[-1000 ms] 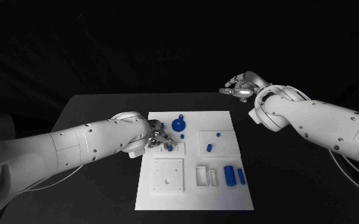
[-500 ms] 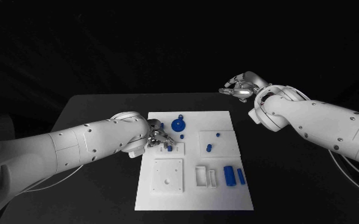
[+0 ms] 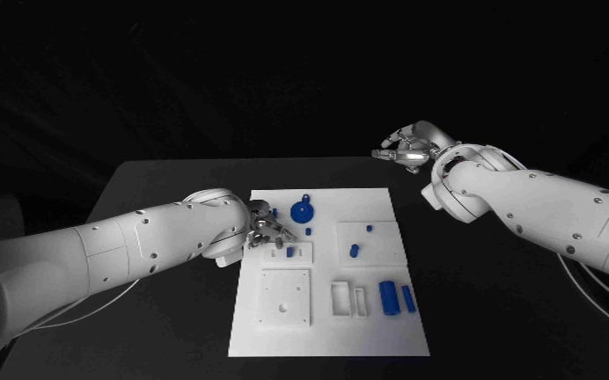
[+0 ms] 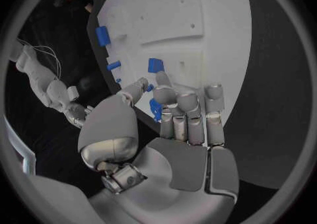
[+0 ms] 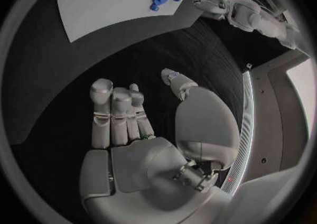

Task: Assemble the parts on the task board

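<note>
The task board (image 3: 327,266) lies flat in the middle of the black table (image 3: 165,186). In the head view, the left arm covers the far part of the board's left edge, and the left hand (image 3: 267,232) is largely hidden behind its own wrist. No writing or label is legible on the board or the arms.

Left hand: positioned over the left edge of the board, beside the small raised plate that carries one short blue block (image 3: 289,252). In the left wrist view, the left hand (image 4: 173,115) has its fingers (image 4: 188,113) curled inward side by side, with the thumb reaching toward them. A small blue part (image 4: 156,109) sits just beyond the fingertips. Whether the fingertips pinch this part or only touch it cannot be determined, though most of it is in plain view.

Right hand (image 3: 408,147): raised off the board, well beyond its far-right corner, over the dark table. In the right wrist view, the right hand (image 5: 142,123) has its fingers bent and close together, thumb apart, holding nothing.

Parts on the board: a round blue disc part (image 3: 304,212) near the far edge, two blue pegs (image 3: 356,249) on the right raised plate, and two blue cylinders (image 3: 390,298) near the right edge, next to a white slotted holder (image 3: 345,299). A plain white square plate (image 3: 286,296) occupies the near-left area.
</note>
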`<act>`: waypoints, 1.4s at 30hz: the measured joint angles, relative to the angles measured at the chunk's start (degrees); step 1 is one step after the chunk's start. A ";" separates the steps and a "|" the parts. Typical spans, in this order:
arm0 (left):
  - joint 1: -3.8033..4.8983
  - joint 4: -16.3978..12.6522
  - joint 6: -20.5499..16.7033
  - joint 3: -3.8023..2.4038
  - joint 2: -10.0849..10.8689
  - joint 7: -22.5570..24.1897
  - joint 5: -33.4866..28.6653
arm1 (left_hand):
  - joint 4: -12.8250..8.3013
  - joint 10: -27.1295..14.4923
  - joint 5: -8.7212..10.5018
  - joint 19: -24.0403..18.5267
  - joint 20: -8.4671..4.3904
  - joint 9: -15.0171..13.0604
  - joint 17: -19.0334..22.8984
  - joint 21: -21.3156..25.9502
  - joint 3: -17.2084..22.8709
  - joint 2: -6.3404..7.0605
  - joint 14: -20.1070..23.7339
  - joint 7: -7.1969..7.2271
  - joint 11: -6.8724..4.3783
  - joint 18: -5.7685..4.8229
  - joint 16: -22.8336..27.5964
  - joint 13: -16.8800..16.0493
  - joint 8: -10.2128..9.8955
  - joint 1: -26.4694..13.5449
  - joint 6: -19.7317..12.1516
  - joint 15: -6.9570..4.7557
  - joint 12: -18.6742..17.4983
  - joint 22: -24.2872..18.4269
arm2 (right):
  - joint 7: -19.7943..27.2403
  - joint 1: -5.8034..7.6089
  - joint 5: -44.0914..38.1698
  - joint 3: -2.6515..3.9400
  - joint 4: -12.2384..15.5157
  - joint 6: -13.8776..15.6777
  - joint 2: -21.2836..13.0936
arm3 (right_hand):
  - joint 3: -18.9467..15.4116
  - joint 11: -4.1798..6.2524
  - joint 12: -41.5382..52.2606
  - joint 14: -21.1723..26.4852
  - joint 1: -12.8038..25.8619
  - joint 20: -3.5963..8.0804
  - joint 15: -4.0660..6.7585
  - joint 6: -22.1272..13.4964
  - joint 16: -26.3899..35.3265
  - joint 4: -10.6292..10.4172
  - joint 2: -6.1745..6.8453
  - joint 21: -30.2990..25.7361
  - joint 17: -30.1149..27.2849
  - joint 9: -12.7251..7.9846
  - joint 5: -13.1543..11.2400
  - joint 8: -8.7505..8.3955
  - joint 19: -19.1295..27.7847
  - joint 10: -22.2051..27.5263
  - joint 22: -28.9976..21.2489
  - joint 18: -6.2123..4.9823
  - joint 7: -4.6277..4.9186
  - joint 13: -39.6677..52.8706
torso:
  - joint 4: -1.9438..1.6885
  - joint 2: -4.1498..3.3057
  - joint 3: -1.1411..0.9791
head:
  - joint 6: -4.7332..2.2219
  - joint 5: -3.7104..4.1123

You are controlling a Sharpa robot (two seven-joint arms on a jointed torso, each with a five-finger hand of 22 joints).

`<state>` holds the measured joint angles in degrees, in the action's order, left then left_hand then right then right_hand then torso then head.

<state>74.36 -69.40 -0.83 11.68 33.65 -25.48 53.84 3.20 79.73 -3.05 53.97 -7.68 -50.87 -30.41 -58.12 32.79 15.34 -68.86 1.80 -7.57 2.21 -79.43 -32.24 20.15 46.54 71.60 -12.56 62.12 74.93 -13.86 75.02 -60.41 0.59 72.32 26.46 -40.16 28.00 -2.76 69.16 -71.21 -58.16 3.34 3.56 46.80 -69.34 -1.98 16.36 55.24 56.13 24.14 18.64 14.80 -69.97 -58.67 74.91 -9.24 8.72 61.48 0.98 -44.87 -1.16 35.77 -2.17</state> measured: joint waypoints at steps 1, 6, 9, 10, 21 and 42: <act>0.00 -0.18 -0.16 -0.02 0.22 0.14 -0.17 | 0.00 0.00 0.00 0.00 0.00 0.00 0.01 0.00 0.00 0.15 0.05 -0.12 0.00 0.00 0.00 0.00 0.00 0.15 -0.12 -0.04 0.00 0.00 | 0.00 -0.01 0.00 0.00 0.00 0.00 -0.04 | 0.00 0.00 0.00 0.00 0.00 0.00 0.00 0.00 0.00 0.00 0.00 0.00 0.00 0.00 0.00 0.00 0.00 0.00 0.00 0.00 0.00 0.00 | -0.01 0.00 0.00 | 0.01 0.01; -0.01 -1.07 -0.92 -0.38 1.41 0.85 -1.27 | -0.20 -1.06 0.00 -1.16 0.31 0.09 0.48 0.48 -0.20 -0.03 1.34 -0.99 0.57 0.00 0.90 0.23 -0.70 1.49 -1.35 0.28 -0.89 0.00 | 0.00 -0.03 0.00 0.00 0.04 0.00 -0.24 | -0.16 0.00 0.00 0.00 0.00 -0.07 -0.01 -0.01 0.00 -0.16 0.00 0.00 0.00 0.00 0.00 0.00 0.07 0.00 0.00 0.00 0.00 0.00 | -0.03 0.02 0.00 | 0.00 0.08; -0.01 -1.77 -1.43 -0.49 2.14 1.50 -2.20 | -0.48 -1.42 0.00 -1.51 0.38 0.16 0.61 0.59 -0.48 -0.30 1.81 -1.22 0.75 0.00 1.20 0.28 -0.95 2.62 -2.02 0.45 -1.19 -0.01 | 0.00 -0.04 0.00 0.00 0.05 0.00 -0.37 | -0.16 0.00 0.00 0.01 0.00 -0.08 -0.01 -0.01 0.00 -0.16 0.00 0.00 0.00 0.00 0.00 0.00 0.07 0.00 0.00 0.00 0.00 -0.05 | -0.07 0.02 0.02 | -0.01 0.13; -0.01 -2.01 -1.60 -0.50 2.36 1.72 -2.53 | -0.71 -2.08 0.00 -2.05 0.54 0.40 0.77 0.96 -0.70 -0.69 2.47 -1.48 1.05 0.00 1.58 0.41 -1.77 3.19 -3.12 0.65 -1.69 -0.01 | 0.00 -0.05 0.00 0.00 0.07 0.00 -0.40 | -0.16 0.00 0.00 0.01 0.00 -0.08 -0.01 -0.01 0.00 -0.16 0.00 0.00 0.00 0.00 0.00 0.00 0.08 0.00 0.00 0.00 0.00 -0.06 | -0.07 0.02 0.02 | -0.01 0.13; -0.12 -4.70 -4.26 -0.52 4.30 5.09 -5.61 | -7.37 -2.99 0.00 -3.40 1.12 3.11 0.85 1.33 -1.11 -3.54 3.76 -3.73 2.95 0.00 1.85 0.43 -6.00 11.13 -9.18 2.33 -2.21 -0.01 | 0.00 -0.16 0.00 0.00 0.17 -0.01 -0.65 | -0.16 0.00 0.00 0.01 0.00 -0.08 -0.01 -0.03 0.00 -0.16 0.00 0.00 0.00 0.00 0.00 0.00 0.08 0.00 0.00 0.00 0.00 -0.05 | -0.07 0.03 0.04 | -0.02 0.18; -1.18 -10.36 -7.80 -0.36 8.26 8.78 -4.68 | -6.41 -2.94 0.00 -3.81 1.12 5.89 1.26 2.26 -3.74 -5.80 3.74 -3.72 3.16 -0.63 2.18 0.68 -6.68 6.00 -7.30 2.74 -3.15 -0.02 | 0.00 -0.35 0.00 0.00 0.40 -0.05 -1.21 | -0.15 0.00 -0.01 0.02 0.00 -0.08 -0.02 0.03 0.00 -0.15 0.00 0.00 -0.05 0.00 0.00 0.00 0.08 0.00 0.04 0.00 0.18 -0.10 | 0.04 0.03 -0.03 | -0.10 0.21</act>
<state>73.17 -79.76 -8.63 11.32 41.91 -16.70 49.16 -3.21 76.79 -3.05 50.16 -6.56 -44.98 -29.15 -55.86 29.04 9.54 -65.13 -1.92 -4.40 1.58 -77.25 -31.56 13.47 52.54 64.30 -9.82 58.96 74.91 -13.86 74.67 -60.41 0.59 72.72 26.41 -41.37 27.85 -2.76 69.15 -71.20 -58.16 3.26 3.55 46.84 -69.34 -2.13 16.36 55.24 56.08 24.14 18.64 14.79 -69.89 -58.67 74.95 -9.24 8.91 61.38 1.03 -44.85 -1.19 35.66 -1.96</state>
